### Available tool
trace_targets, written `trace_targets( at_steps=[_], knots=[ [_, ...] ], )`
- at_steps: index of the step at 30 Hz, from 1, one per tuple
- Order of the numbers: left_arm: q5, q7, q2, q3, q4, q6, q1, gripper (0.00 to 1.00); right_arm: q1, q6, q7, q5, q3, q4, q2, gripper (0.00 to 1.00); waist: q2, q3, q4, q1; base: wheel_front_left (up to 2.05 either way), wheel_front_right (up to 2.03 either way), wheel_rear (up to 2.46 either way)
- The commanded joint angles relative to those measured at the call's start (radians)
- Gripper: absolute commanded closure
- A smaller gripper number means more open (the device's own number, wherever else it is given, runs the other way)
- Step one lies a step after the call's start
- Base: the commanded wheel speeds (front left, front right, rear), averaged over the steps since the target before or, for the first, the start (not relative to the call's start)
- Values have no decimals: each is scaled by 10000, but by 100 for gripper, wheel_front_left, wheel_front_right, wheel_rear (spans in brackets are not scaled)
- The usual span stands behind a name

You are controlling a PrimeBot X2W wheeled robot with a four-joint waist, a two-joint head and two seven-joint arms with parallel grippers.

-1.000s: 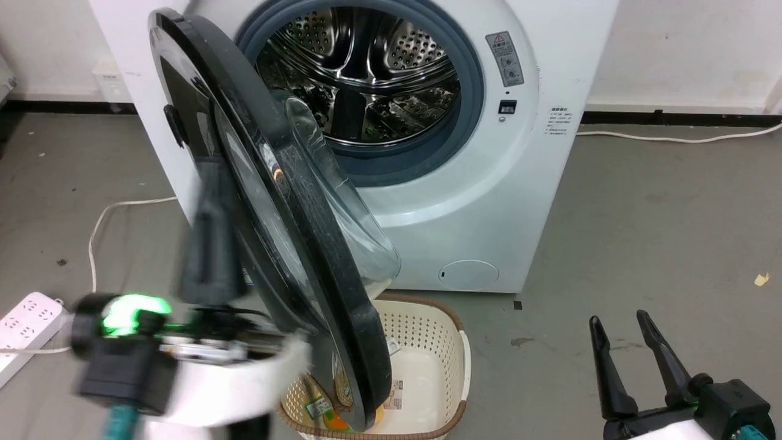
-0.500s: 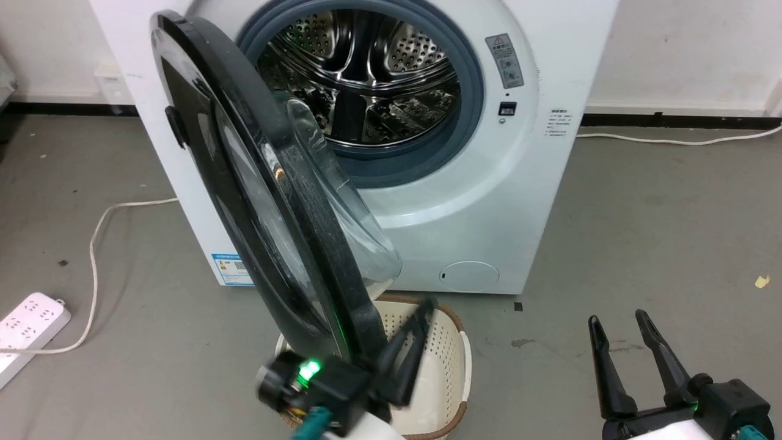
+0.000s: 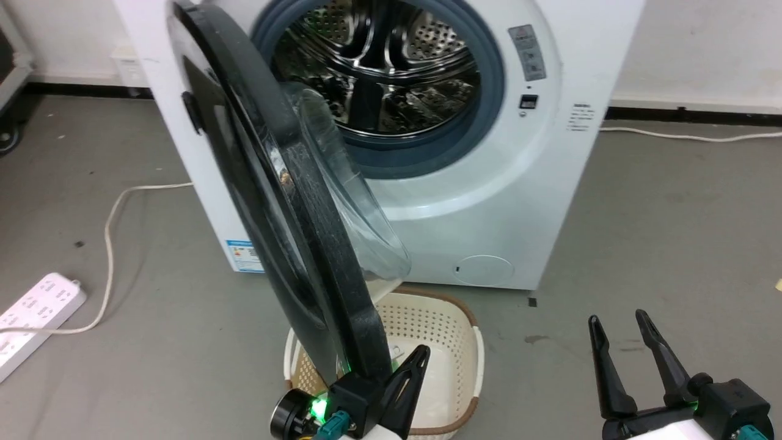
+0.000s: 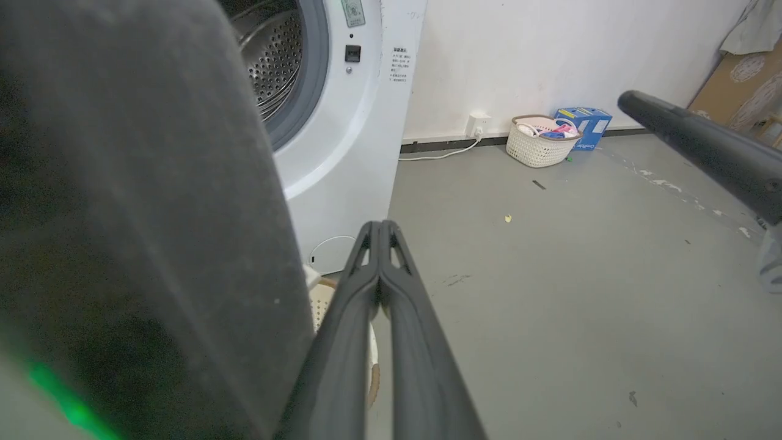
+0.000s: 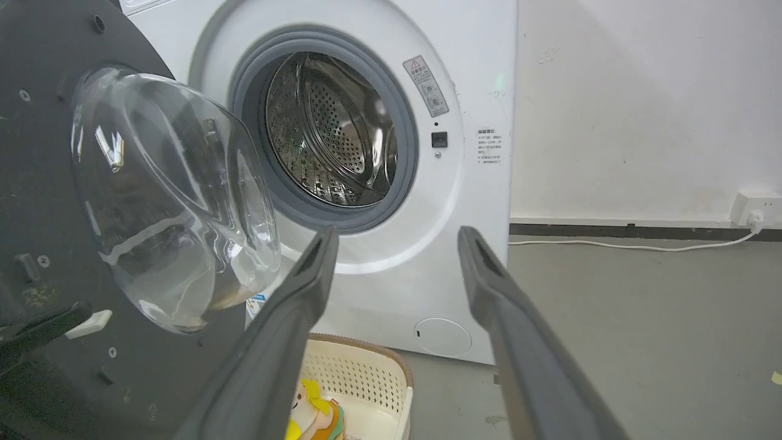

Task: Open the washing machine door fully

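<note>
Standing roughly edge-on to the head camera, the washing machine door is swung out from the left side of the washing machine, well away from the opening yet not folded back against the front; its clear glass bowl bulges toward the steel drum, which sits bare inside the grey rubber ring; the door's lower edge hangs over a cream basket that stands on the grey floor just before the machine. The left pincer rises at the bottom of the head view, just beside the door's lower rim on its machine-facing side; in the left wrist view its two fingers are pressed together with nothing between them, the tips pointing past the dark bulk of the door at their left; it seems to lie against the rim, though contact cannot be told for sure. The right pincer sits at the lower right, well apart from the door, its fingers spread wide and empty; its own camera looks between them at the machine's front, the door's inner face and a colourful item in the basket. A white power strip lies on the floor at the left.
</note>
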Motion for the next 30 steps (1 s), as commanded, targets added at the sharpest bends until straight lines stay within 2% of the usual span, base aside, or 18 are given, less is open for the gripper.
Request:
trace_targets(
  at_steps=[1, 6, 22, 25, 30],
  knots=[
    [36, -128, 94, 162, 96, 114, -191, 100, 43, 10, -43, 55, -3, 23, 37, 0, -1, -21, 212, 0, 0, 0, 0],
    [5, -229, 142, 142, 165, 164, -118, 100, 120, 10, -43, 119, -24, 58, 49, 0, -1, -144, 901, 0, 0, 0, 0],
    [-145, -16, 489, 226, -485, 427, 299, 100, 256, 10, -43, 307, 16, 313, 108, 0, -1, -487, 3950, 0, 0, 0, 0],
    [-201, -8, 616, 426, -585, 560, 322, 100, 241, 10, -43, 308, 97, 368, 114, 0, -1, -475, 4243, 0, 0, 0, 0],
    [-345, -78, 788, 851, -741, 806, 350, 100, 26, 10, -43, 266, 294, 458, 69, 0, -1, -284, 4345, 0, 0, 0, 0]
  ],
)
